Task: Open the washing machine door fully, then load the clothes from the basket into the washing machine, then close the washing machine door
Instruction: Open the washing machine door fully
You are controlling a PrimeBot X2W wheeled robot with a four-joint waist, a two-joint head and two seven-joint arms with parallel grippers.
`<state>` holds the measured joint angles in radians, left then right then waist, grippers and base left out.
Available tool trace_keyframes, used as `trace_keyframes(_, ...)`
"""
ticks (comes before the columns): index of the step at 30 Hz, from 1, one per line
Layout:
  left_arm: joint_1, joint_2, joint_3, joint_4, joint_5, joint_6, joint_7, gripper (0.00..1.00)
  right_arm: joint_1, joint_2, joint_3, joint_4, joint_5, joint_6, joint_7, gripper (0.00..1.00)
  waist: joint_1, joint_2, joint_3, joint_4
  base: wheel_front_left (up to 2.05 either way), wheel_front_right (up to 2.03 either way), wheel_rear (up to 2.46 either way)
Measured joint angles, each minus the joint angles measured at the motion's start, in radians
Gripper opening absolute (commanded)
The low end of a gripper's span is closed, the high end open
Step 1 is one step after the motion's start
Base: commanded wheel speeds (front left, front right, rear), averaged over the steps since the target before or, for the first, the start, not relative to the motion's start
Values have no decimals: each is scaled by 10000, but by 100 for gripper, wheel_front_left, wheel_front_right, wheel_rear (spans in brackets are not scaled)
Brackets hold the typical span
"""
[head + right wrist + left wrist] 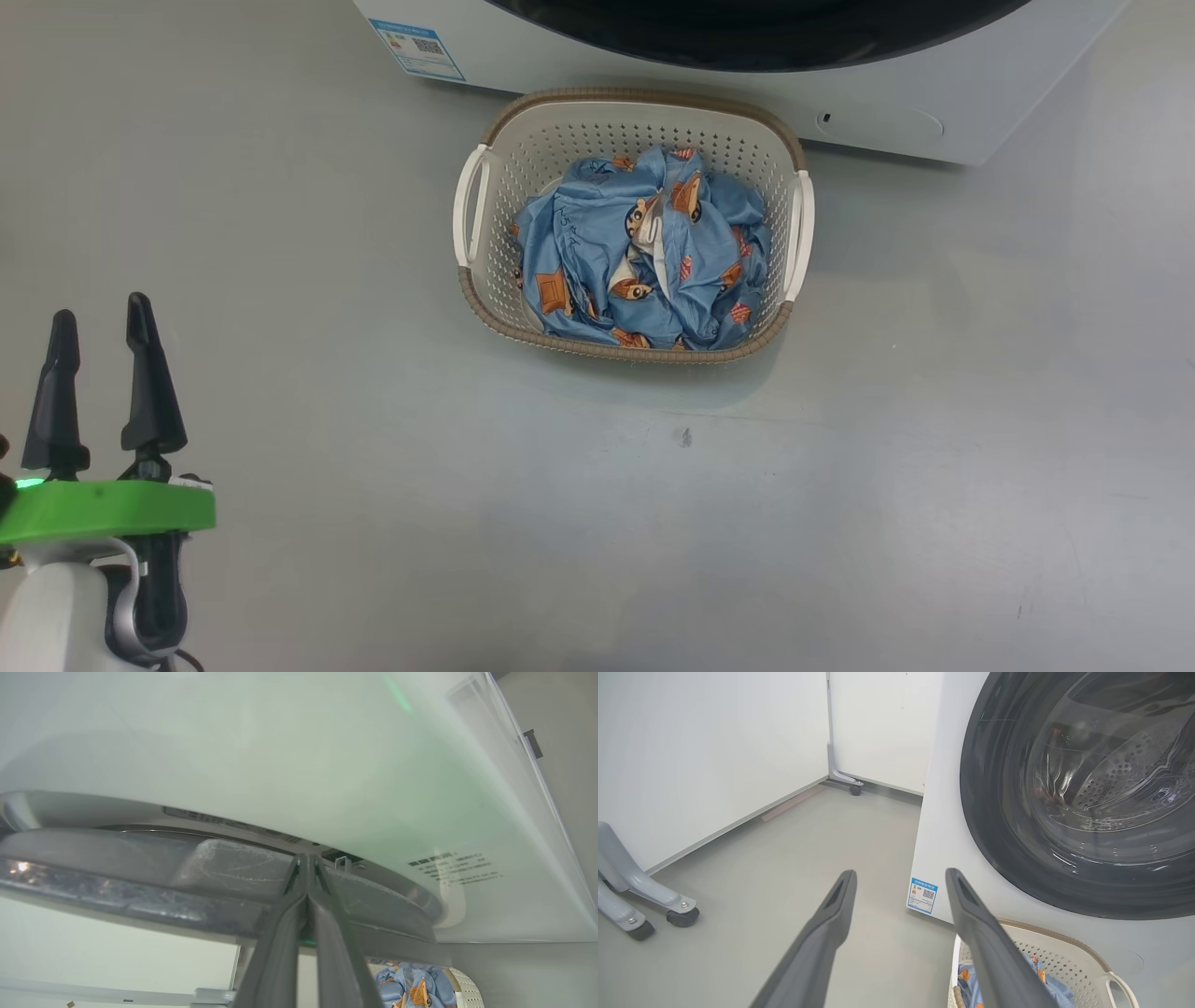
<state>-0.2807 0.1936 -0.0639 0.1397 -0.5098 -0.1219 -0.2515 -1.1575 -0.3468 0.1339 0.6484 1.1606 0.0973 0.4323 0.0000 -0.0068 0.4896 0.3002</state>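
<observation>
1. Door first: the large round washing machine door [1087, 793], with a wide glossy black rim and a bulging clear glass bowl, sits against the front of the big white front-loading washing machine [943, 812]. It's shut or barely ajar; can't tell which.
2. Handling, my read: rigid and heavy-ish, and it should resist at first, then swing. The glossy rim is slippery, so hook behind its free edge rather than pinch.
3. Right gripper [306, 856]: the two dark fingers are pressed together with nothing between them. The tips are at the door's edge, by the seam with the white front. Contact not confirmable.
4. Left gripper [101, 310]: fingers spread wide, empty, over the grey floor [653, 523]. It's well apart from the basket, to its left and nearer the robot.
5. Light blue cartoon-print clothes [644, 252] lie crumpled in the small cream-white perforated plastic basket [644, 95] with a brown woven-look rim. The basket is just in front of the machine, below the door.
6. Clothes should be soft, light and floppy. Take a raised fold mid-pile and pinch deep.
</observation>
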Motion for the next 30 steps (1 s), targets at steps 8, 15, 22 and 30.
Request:
trace_keyframes(8,-30,-10,2,115,0,0,0,100,-92,-79,219,196,-69,31,77,0,0,0,-111,35,0,0,0)
trace_keyframes(15,-35,-10,-4,140,0,0,0,100,-163,-63,309,330,-71,86,79,0,0,0,-153,29,0,0,0)
trace_keyframes(22,-35,-10,-8,221,-4,0,0,100,-174,-40,472,380,-274,92,-77,0,0,0,-201,4,0,0,0)
trace_keyframes(30,-35,-6,-21,228,-13,0,0,100,-338,-40,570,491,-483,105,-336,0,0,0,-177,50,0,0,0)
